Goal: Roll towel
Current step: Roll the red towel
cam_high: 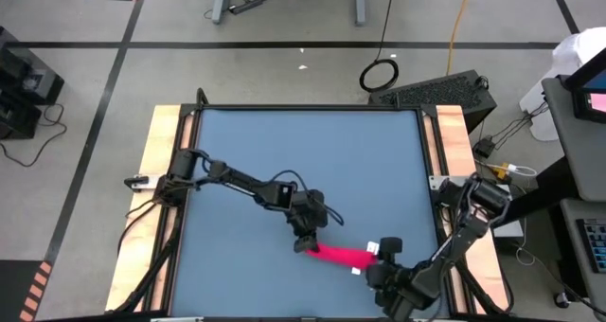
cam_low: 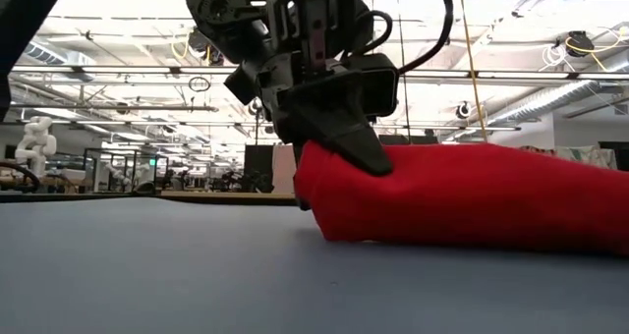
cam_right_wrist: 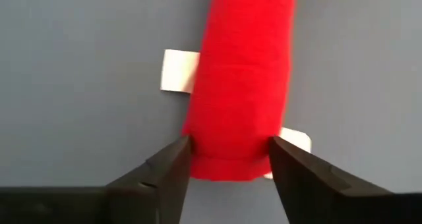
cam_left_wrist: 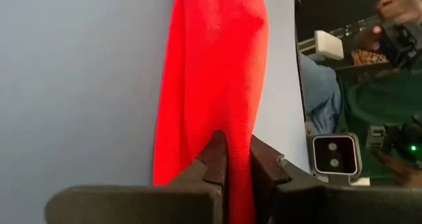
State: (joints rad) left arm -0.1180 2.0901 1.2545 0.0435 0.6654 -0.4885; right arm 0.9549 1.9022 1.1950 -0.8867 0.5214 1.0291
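The towel [cam_high: 339, 256] is a bright red roll lying on the blue tabletop [cam_high: 312, 152] near its near edge, right of the middle. Its small white tag [cam_right_wrist: 178, 71] sticks out from under it. My left gripper [cam_high: 308, 241] is shut on the roll's left end [cam_low: 324, 192]. My right gripper [cam_right_wrist: 231, 151] is open at the roll's right end, one finger on each side of it. My left gripper pinches a fold of the red cloth [cam_left_wrist: 237, 174] at the roll's left end between its two fingers. It comes slanting down from the table's left and far side. The roll lies on the table. My right gripper's fingers [cam_right_wrist: 173, 165] flank the roll's right end [cam_right_wrist: 227, 165] from above; I cannot tell whether they touch it.
Wooden rails [cam_high: 163, 170] run along the table's left and right sides. The roll lies close to the table's near edge, with bare blue top toward the far side. A person [cam_left_wrist: 369, 92] shows beyond the table in the left wrist view.
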